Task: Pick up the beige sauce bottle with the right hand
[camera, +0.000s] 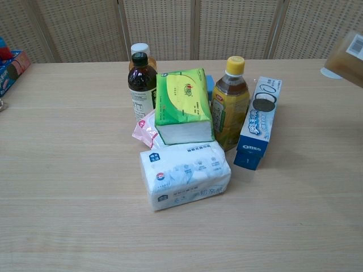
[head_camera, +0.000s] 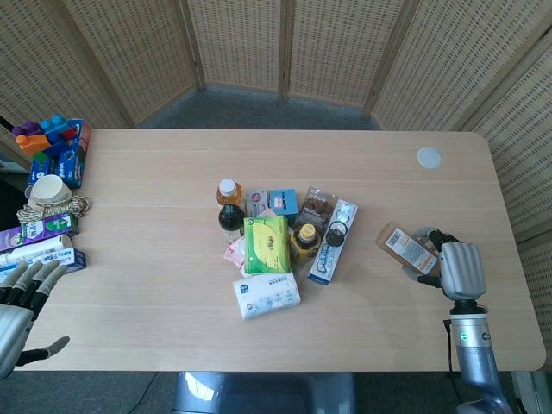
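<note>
The beige sauce bottle (head_camera: 407, 247), with a white barcode label, hangs tilted above the right side of the table. My right hand (head_camera: 457, 269) grips it from the right, fingers wrapped around its lower end. In the chest view only a corner of the beige sauce bottle (camera: 347, 55) shows at the top right edge, and the right hand is out of that frame. My left hand (head_camera: 19, 304) hovers at the table's near left corner, fingers spread, holding nothing.
A cluster sits mid-table: green tissue pack (head_camera: 266, 244), white tissue pack (head_camera: 266, 295), blue Oreo box (head_camera: 332, 241), yellow-capped tea bottle (head_camera: 304, 241), dark bottle (head_camera: 229, 221). A white disc (head_camera: 429, 157) lies far right. Boxes, a cup and toy blocks (head_camera: 52, 151) crowd the left edge.
</note>
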